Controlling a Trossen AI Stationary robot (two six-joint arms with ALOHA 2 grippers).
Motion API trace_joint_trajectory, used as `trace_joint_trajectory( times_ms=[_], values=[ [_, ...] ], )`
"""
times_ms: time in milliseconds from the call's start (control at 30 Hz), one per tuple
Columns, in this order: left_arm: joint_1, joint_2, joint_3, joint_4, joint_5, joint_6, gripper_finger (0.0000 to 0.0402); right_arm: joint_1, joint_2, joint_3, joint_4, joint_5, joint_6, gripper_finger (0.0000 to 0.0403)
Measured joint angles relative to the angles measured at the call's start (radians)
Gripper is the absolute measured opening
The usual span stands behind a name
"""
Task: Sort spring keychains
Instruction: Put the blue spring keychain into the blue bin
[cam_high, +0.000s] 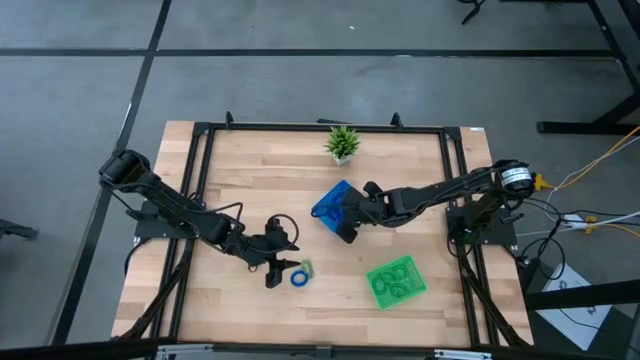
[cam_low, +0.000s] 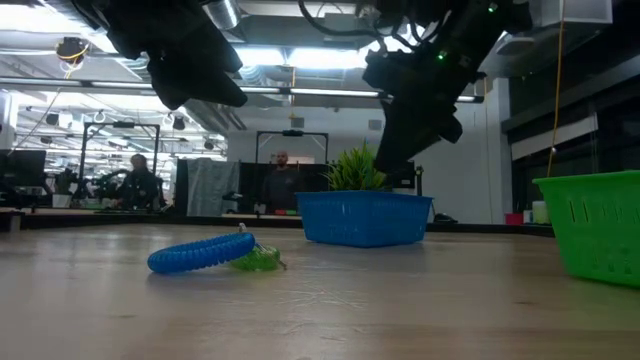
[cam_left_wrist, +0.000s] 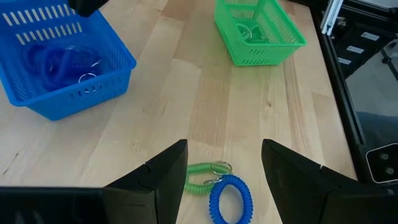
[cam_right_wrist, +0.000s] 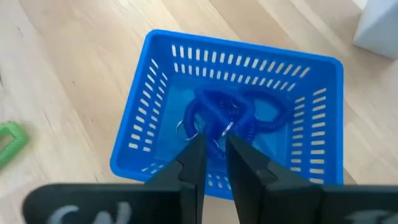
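Hovering well clear of the table, the left gripper (cam_left_wrist: 222, 171) has its fingers spread wide above a blue keychain (cam_left_wrist: 230, 198) and a green keychain (cam_left_wrist: 200, 178) lying touching each other on the wood. The right gripper (cam_right_wrist: 214, 152) hangs over the blue tray (cam_right_wrist: 147, 93), fingers nearly pressed together and empty, blue coils (cam_right_wrist: 239, 115) piled beneath. Green coils sit in the green tray (cam_left_wrist: 281, 43). No writing is readable anywhere.

A blue spring keychain (cam_low: 200, 254) lies touching a green one (cam_low: 258, 260), left of the blue tray (cam_low: 362, 219).

Blue spring keychain (cam_left_wrist: 230, 200) touching green spring keychain (cam_left_wrist: 200, 177) on bare wood, blue coils (cam_right_wrist: 230, 115) heaped in tray
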Motion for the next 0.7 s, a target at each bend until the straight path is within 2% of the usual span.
trace_joint_trajectory(
  times_ms=[267, 500, 700],
  values=[
    [0.000, 0.000, 0.000, 0.000, 0.021, 0.000, 0.0200, 0.003, 0.000, 0.000, 0.052, -0.033, 0.007, 0.0063],
    [-0.005, 0.000, 0.000, -0.025, 0.089, 0.026, 0.0200, 0.051, 0.000, 0.000, 0.266, -0.176, -0.082, 0.0063],
    [-0.008, 0.000, 0.000, -0.037, 0.106, 0.032, 0.0200, 0.115, 0.000, 0.000, 0.367, -0.193, -0.105, 0.0063]
  ],
)
